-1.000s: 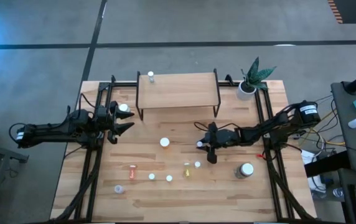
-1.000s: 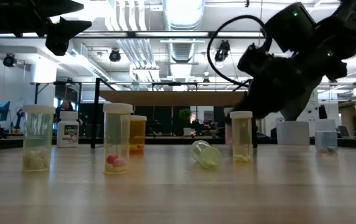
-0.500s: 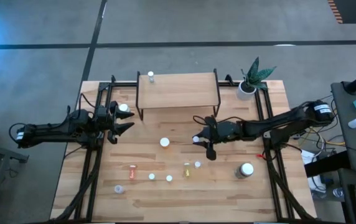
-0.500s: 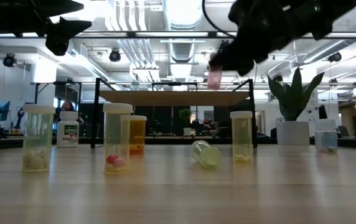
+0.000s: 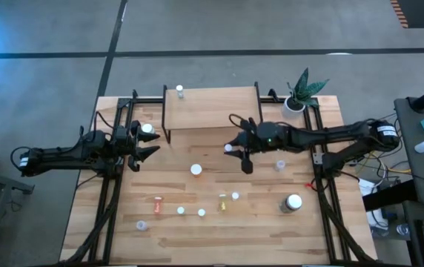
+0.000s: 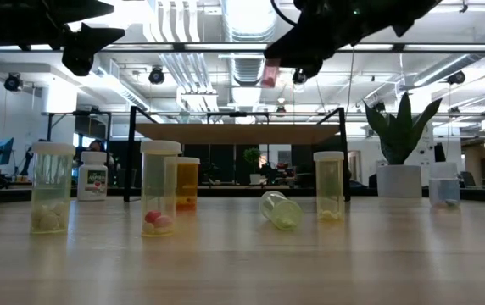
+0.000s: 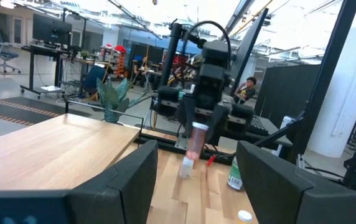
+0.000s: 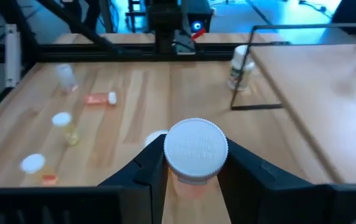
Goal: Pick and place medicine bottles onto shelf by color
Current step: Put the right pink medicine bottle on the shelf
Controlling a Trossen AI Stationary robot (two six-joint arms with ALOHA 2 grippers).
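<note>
The desk (image 5: 123,230) still carries about 9 bottles. The shelf (image 5: 212,107), upper centre, bears 1 white-capped bottle (image 5: 179,90). Right jaws (image 5: 236,149) grip a pink bottle (image 6: 270,74) near its front edge; left jaws (image 5: 147,148) stand wide, empty.

No wording can be made out anywhere: the label on the white bottle (image 6: 93,181) and the embossed cap (image 8: 196,148) are both too blurred.

Pink bottle (image 8: 196,163) body mostly hidden below its cap, far shelf (image 8: 318,87) end blurred, cut off
</note>
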